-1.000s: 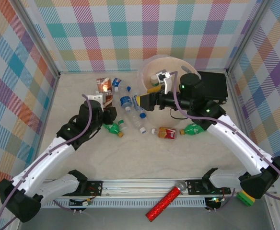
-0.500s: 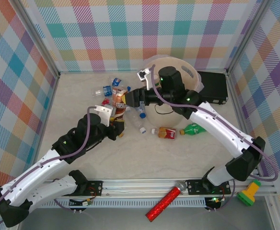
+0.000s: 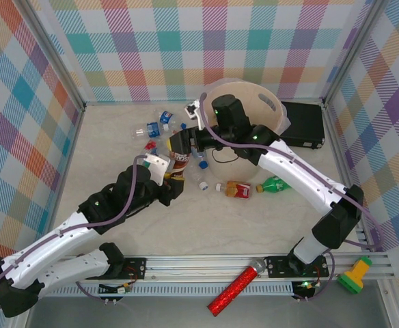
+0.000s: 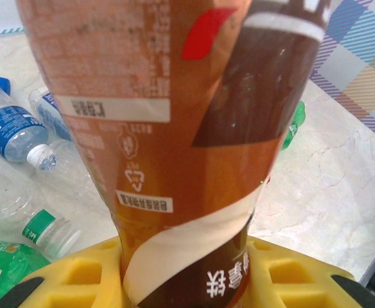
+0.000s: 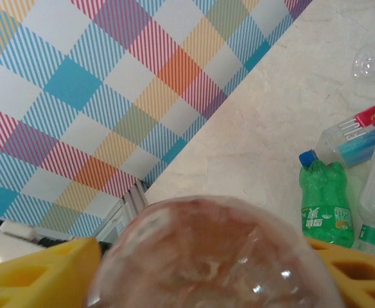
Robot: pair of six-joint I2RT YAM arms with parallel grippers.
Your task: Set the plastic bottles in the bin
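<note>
A brown bottle [image 3: 179, 161] with a brown-and-orange label is held tilted and upside down above the table, and my left gripper [image 3: 173, 179] is shut on its lower end. In the left wrist view the brown bottle [image 4: 174, 128] rises from between the yellow pads [image 4: 65, 276]. My right gripper [image 3: 179, 143] sits at its upper end; the bottle's clear base [image 5: 213, 256] fills the gap between the yellow fingers [image 5: 40, 269]. The beige bin [image 3: 244, 83] stands at the back, behind the right arm. Loose bottles lie around: an orange-labelled one [image 3: 237, 189], a green one [image 3: 276, 183], blue-labelled ones [image 3: 152, 130].
A flat black case [image 3: 305, 123] lies right of the bin. A red glittery tube [image 3: 235, 287] and a yellow-green flashlight [image 3: 355, 280] lie by the front rail. Checked walls close three sides. More bottles lie under the grippers: green [image 5: 322, 205], blue-labelled [image 4: 11, 131].
My left arm kept hold of the brown bottle and moved it toward the middle. My right arm swung left from the bin and closed in on the bottle's top end.
</note>
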